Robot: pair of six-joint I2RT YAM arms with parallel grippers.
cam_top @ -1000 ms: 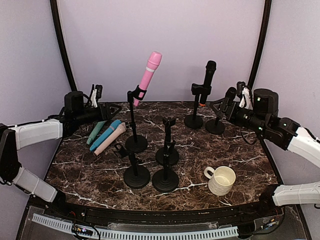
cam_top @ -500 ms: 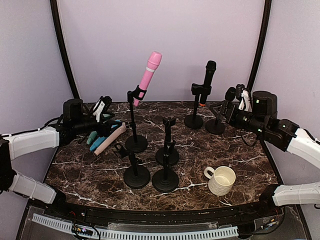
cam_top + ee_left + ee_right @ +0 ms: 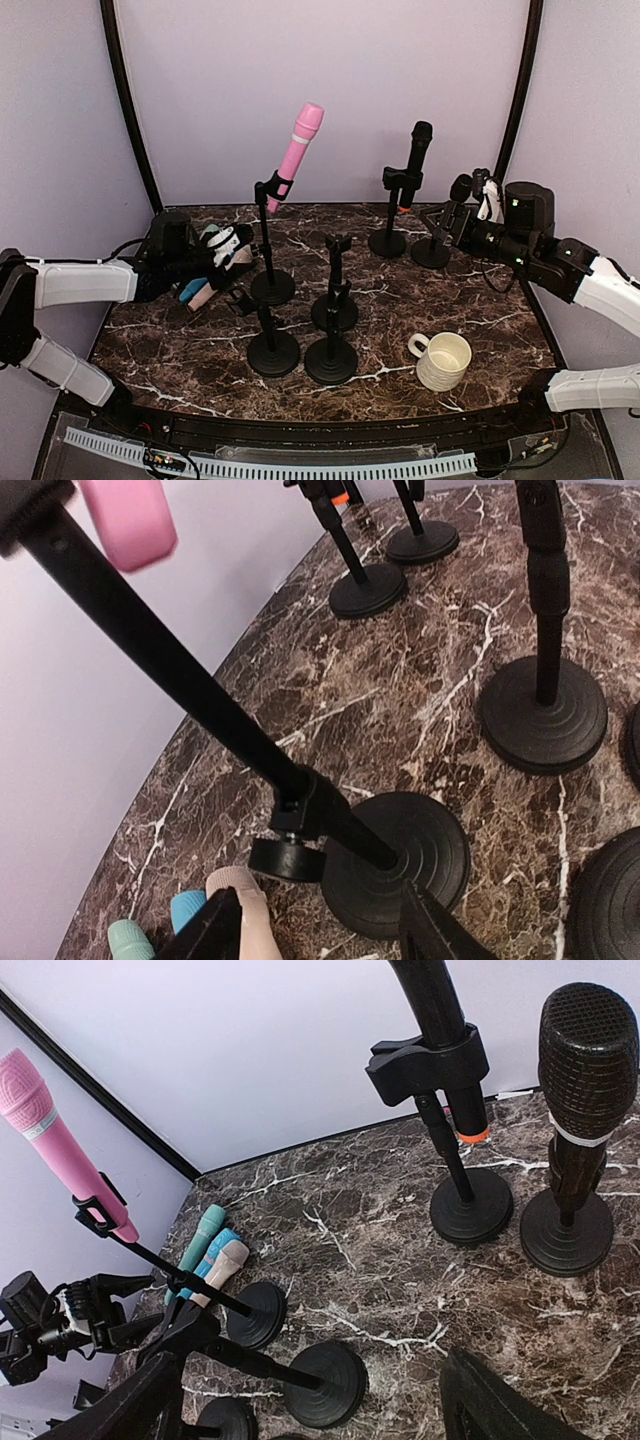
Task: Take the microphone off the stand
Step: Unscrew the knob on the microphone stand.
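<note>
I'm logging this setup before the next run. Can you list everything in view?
Pink microphone: one, pink, clipped in the tall stand left of centre.
Black microphones: two, black, each in a stand at the back right.
Loose microphones: three, teal, blue and beige, lying side by side at the left.
Stands: six, black; three hold microphones, three stand empty in the middle front.
Mug: one, cream, front right.
Table: one, dark marble.
Left gripper: open, low by the base of the pink one's stand.
Right gripper: open, at the back right near the black pair.
</note>
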